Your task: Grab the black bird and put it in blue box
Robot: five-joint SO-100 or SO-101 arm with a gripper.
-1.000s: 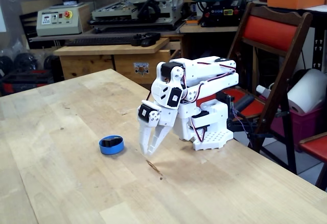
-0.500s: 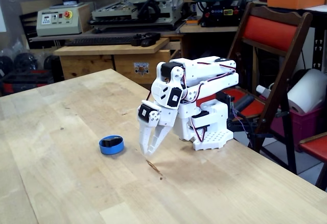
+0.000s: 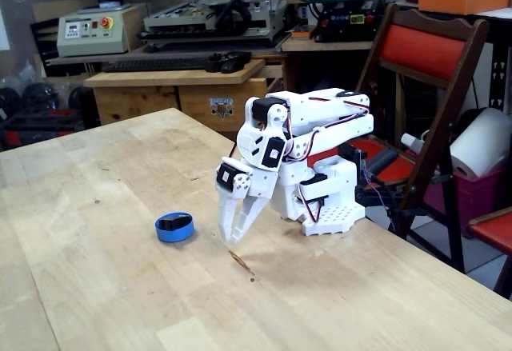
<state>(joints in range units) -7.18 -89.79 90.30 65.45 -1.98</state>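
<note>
Inside the blue box [image 3: 174, 228], I see a dark shape sitting below the rim, most likely the black bird [image 3: 174, 223], but it's too small and blurred for me to make out beak or base. Box sits flat on the wooden counter [image 3: 96, 239], left of the arm in the fixed view, near it but not touching.

My fingers [image 3: 231, 239] hang just right of the box, tips pointing down at the counter, close to the surface. They're nearly together, only a thin wedge of gap between them, nothing held. Can't tell if the tips touch the wood.

Arm [image 3: 308, 123] is folded over itself, upper links lying roughly horizontal above the white base [image 3: 328, 207], which sits near the counter's right edge. Red and black wires run along the links.

Small brown mark on the counter [image 3: 242, 262] just below the fingertips.

Beyond the counter: red-seated wooden chair [image 3: 424, 55] on the right, paper towel roll [image 3: 480, 143] behind it, workshop machines on benches at the back.
</note>
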